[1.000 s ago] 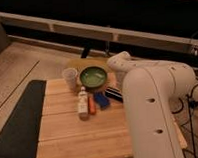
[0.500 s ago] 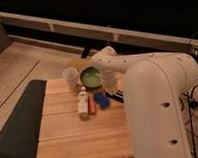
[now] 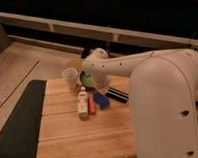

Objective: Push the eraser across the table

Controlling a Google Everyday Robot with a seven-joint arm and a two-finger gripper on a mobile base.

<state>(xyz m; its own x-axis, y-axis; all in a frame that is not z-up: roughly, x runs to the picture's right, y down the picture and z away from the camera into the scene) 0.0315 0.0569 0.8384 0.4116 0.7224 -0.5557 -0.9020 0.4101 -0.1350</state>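
A dark mat (image 3: 17, 123) lay along the left edge of the wooden worktop (image 3: 80, 139). Next to the right, near the far edge, stood a pale cup (image 3: 70, 76). Just in front of it a small white bottle (image 3: 82, 102) lay lengthwise, with an orange stick (image 3: 92, 106) touching its right side. A blue block (image 3: 101, 99) lay just beside the stick. Behind these a green bowl (image 3: 87, 79) was largely covered by the white arm (image 3: 142, 66), which reached leftward over it. The pincer (image 3: 93, 54) sat at the arm's far end, above the bowl, its fingers together and clamped on nothing visible. The eraser (image 3: 117, 94) lay right of the blue block, near the arm's bulk, untouched.
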